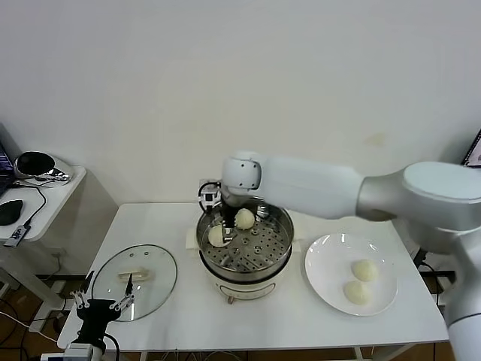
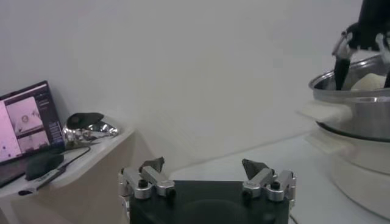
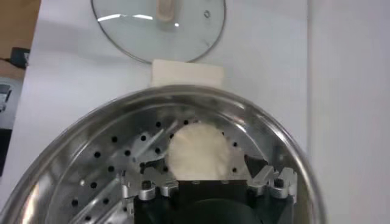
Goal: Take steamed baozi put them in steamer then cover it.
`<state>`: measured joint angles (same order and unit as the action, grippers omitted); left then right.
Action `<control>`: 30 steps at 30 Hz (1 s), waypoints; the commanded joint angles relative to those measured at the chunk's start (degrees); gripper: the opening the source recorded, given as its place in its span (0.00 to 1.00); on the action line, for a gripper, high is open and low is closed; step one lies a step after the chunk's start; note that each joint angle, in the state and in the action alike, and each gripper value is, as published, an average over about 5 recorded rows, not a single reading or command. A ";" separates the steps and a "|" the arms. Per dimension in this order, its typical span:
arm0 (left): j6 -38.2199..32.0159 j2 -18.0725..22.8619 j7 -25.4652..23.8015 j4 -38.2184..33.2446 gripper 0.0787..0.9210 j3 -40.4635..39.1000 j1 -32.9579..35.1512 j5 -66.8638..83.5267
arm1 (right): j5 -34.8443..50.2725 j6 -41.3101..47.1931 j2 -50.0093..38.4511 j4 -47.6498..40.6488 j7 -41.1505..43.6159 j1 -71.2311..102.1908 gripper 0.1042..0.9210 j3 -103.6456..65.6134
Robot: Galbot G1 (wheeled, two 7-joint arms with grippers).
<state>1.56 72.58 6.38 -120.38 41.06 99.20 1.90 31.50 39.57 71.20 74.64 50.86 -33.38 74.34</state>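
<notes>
Two round cream-white buns (image 1: 245, 218) sit on the shiny steel steamer's (image 1: 279, 248) perforated tray; the right gripper (image 1: 223, 228), jaws apart, straddles the left one. Two remain on the white plate (image 1: 327, 263) at right; the glass lid (image 1: 135, 278) lies left, near the idle, open-jawed left gripper (image 1: 100, 304).

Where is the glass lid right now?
In the head view the glass lid lies flat on the table's left part, left of the steamer, with the open left claw at its near edge.

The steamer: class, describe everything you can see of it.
The steamer is a round, shiny stainless-steel pot on a white base, standing upright mid-table between the glass lid and the white plate. Its perforated tray holds two baozi. It is uncovered. The right gripper reaches inside, fingers open around one bun.
</notes>
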 commanded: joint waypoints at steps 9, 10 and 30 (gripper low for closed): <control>0.37 -1.11 -0.25 -1.18 0.88 -1.59 -0.01 -0.40 | -17.97 -18.15 -45.44 22.17 19.48 -9.77 0.88 3.67; 0.38 -1.07 -0.25 -1.25 0.88 -1.74 0.02 -0.46 | -19.52 -19.25 -47.36 22.67 19.88 -9.06 0.88 3.65; 0.39 0.53 -0.17 -2.81 0.88 -1.93 1.46 -2.05 | -37.54 -26.18 -54.39 20.55 13.79 34.44 0.88 -21.67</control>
<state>1.97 72.54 6.19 -122.69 39.19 100.24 0.29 1.52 16.72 20.56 95.33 66.25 -20.17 66.10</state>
